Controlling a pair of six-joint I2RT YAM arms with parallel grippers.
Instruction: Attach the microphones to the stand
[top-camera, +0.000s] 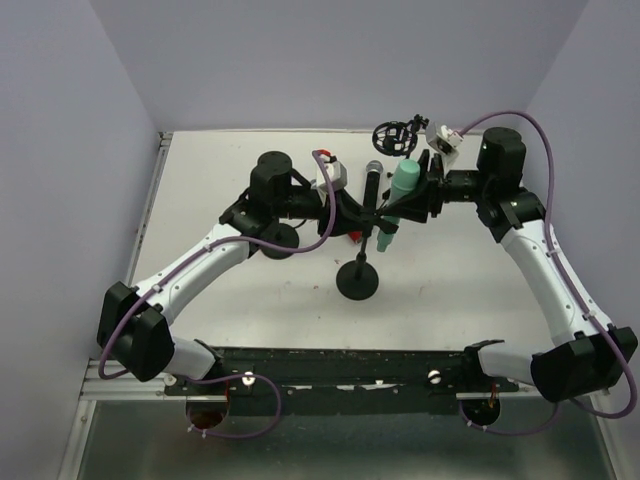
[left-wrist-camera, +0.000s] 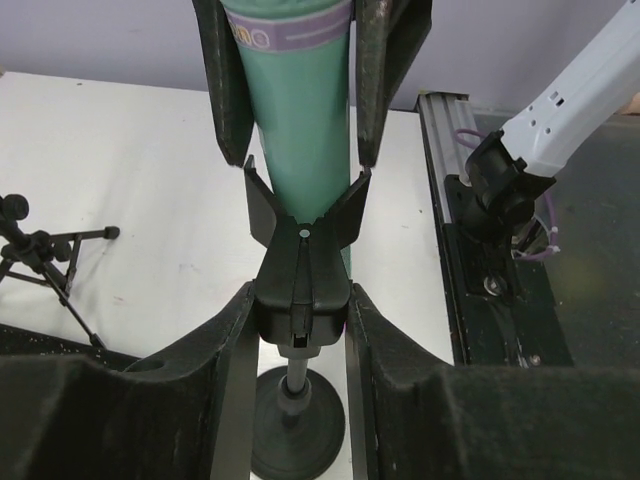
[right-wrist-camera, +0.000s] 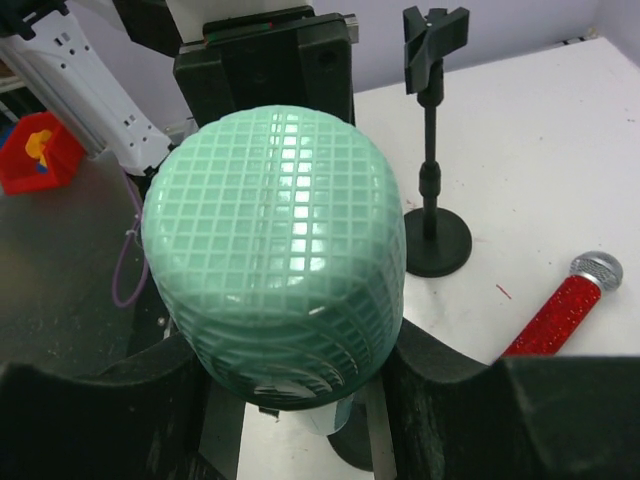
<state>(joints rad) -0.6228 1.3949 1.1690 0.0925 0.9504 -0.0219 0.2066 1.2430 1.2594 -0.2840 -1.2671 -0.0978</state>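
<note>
My right gripper (top-camera: 417, 196) is shut on the mint-green microphone (top-camera: 403, 180). Its grid head fills the right wrist view (right-wrist-camera: 275, 250) between my fingers (right-wrist-camera: 295, 365). In the left wrist view its body (left-wrist-camera: 300, 120) comes down into the open Y-shaped clip (left-wrist-camera: 300, 235) of a black stand (top-camera: 358, 282). My left gripper (left-wrist-camera: 300, 310) is shut on that clip's block, above the round base (left-wrist-camera: 295, 435). The black microphone with the silver head (top-camera: 372, 180) shows just behind the clip. The red microphone (right-wrist-camera: 560, 310) lies on the table, mostly hidden in the top view (top-camera: 355, 237).
A second round-base stand (right-wrist-camera: 435, 200) with an empty clip stands near the red microphone; its base shows under my left arm (top-camera: 278, 240). A small tripod holder (top-camera: 395, 135) sits at the back and also shows in the left wrist view (left-wrist-camera: 40, 250). Purple walls enclose the table.
</note>
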